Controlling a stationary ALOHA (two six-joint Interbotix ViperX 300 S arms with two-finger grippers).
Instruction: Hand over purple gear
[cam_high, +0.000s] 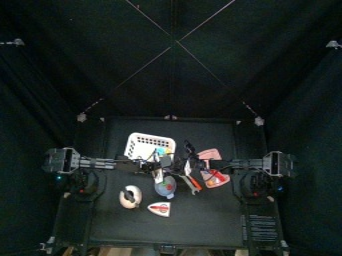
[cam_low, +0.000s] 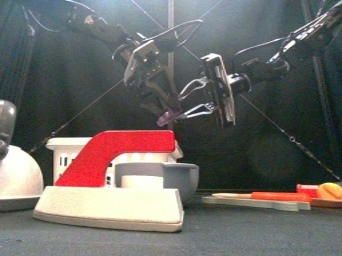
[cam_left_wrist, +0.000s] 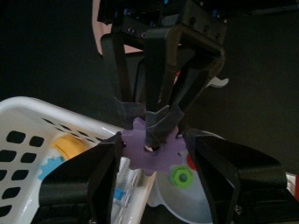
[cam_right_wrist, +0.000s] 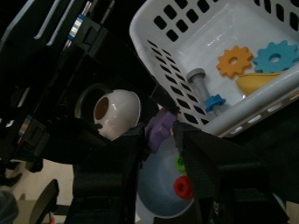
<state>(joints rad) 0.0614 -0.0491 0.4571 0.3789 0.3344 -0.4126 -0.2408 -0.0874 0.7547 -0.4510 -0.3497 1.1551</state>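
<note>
Black desk (cam_high: 201, 226) inside black curtains (cam_high: 54, 60).
Above the white basket (cam_high: 150, 144), left fingers (cam_left_wrist: 158, 144) grip the purple gear (cam_left_wrist: 153, 145); right fingers (cam_right_wrist: 176, 149) also close on it.

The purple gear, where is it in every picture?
Top view: too small to make out among the arms at mid-table.
Front view: purple gear in the air, centre, between both end effectors.
Left wrist view: centre, above the white basket.
Right wrist view: centre, below the basket.
Shared landmark: the white basket.
</note>
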